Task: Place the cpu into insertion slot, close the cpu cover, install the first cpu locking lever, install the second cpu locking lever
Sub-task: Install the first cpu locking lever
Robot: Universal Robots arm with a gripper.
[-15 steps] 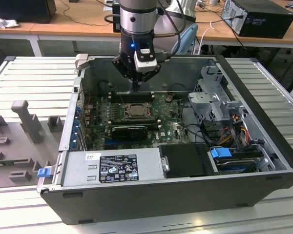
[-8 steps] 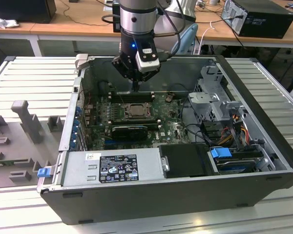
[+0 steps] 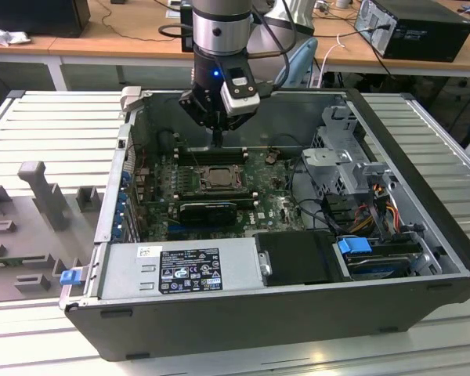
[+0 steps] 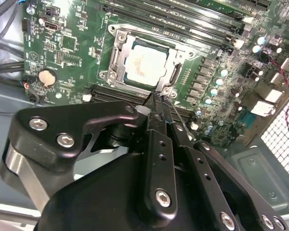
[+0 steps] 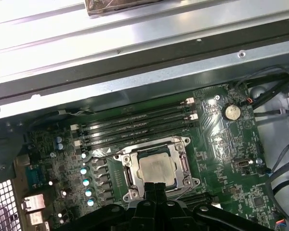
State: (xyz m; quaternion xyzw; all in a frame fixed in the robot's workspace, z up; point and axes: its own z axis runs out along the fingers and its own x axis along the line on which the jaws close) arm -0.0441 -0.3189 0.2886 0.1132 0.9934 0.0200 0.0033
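Just beyond the black fingers [image 4: 158,108], pressed together and empty, the pale silvery square chip [image 4: 145,65] sat under its lowered thin silver frame cover [image 4: 116,57], the thin wire locking levers [image 5: 106,155] seemingly not yet latched.

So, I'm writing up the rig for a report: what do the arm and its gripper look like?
The arm is a silver-grey cylinder with black bands and a small blue light; black cables loop beside it. The gripper is black and angular, with silver screws and narrow fingers.
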